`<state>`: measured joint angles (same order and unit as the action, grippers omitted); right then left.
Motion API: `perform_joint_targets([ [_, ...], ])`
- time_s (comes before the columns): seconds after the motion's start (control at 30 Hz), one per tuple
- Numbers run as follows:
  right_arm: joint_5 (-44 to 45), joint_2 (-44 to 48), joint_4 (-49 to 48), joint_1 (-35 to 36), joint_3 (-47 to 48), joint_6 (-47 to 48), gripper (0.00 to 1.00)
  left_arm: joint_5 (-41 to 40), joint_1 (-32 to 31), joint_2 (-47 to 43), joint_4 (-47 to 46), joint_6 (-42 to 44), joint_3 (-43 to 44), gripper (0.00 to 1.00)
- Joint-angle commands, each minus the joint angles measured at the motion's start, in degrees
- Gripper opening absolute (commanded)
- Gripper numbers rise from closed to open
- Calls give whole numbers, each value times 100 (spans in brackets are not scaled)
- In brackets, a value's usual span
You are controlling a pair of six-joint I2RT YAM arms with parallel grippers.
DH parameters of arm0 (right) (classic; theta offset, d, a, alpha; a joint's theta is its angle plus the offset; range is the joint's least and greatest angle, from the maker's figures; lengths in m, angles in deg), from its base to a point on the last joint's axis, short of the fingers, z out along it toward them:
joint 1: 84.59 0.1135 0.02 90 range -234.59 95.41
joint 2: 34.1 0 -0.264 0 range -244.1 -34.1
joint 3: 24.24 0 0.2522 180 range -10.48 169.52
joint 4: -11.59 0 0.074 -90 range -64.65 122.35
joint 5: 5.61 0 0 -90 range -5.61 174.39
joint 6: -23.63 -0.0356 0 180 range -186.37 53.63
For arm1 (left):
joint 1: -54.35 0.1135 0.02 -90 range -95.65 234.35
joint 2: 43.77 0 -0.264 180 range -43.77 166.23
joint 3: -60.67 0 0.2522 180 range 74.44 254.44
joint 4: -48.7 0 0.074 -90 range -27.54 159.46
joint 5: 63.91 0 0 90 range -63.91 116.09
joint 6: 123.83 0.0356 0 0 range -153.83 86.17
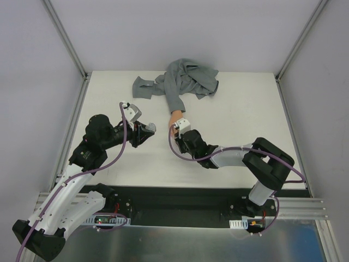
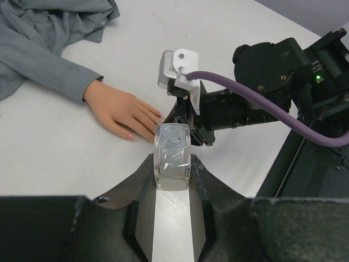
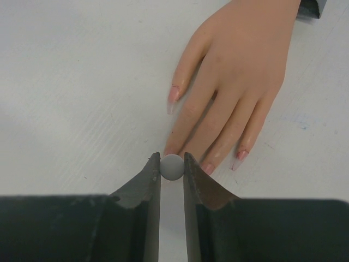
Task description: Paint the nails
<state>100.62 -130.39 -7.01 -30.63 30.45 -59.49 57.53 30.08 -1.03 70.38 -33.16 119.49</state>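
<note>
**Clearances.** The mannequin hand (image 1: pixel 174 118) lies palm down near the middle of the bench (image 1: pixel 256 109), fingers pointing toward the arm bases. Its grey sleeve (image 1: pixel 175 98) runs back into a crumpled fabric heap (image 1: pixel 188 79) at the far edge. Bare bench surface lies open on both sides of the hand, out to the frame rails (image 1: pixel 71 117), except where the arms reach over it. The right tool (image 1: pixel 177 131) stands at the fingertips, with the left tool held much higher and off to the left.

**Tool state.**
- The left tool is clenched on a small clear bottle (image 2: pixel 172 147), upright with its neck uncapped.
- The right tool is clenched on a grey round piece (image 3: pixel 172 167), seen end on.

**View differences.**
- The right wrist view resolves the nails (image 3: pixel 173 94) best. They are pinkish and lie flat at the fingertips just beyond the tool.
- Only the left wrist view shows that the bottle is open. It also shows the right arm's wrist camera housing (image 2: pixel 177 68) just behind the bottle.

**Obstructions.**
- The grey round piece covers one fingertip, so nothing below it can be made out.
- The wrist is cut off at the top of the right wrist view.
- In the top view the nails are too small to tell.
</note>
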Motion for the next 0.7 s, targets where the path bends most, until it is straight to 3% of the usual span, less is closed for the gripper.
perform_joint_targets([
  [0.0, 91, 278, -104, 106, 56, -2, 0, 161, 63, -82, -300, -49, -6, 0],
  [0.67, 434, 172, 116, 71, 232, 7, 0, 161, 63, -117, -309, -58, -15, 0],
])
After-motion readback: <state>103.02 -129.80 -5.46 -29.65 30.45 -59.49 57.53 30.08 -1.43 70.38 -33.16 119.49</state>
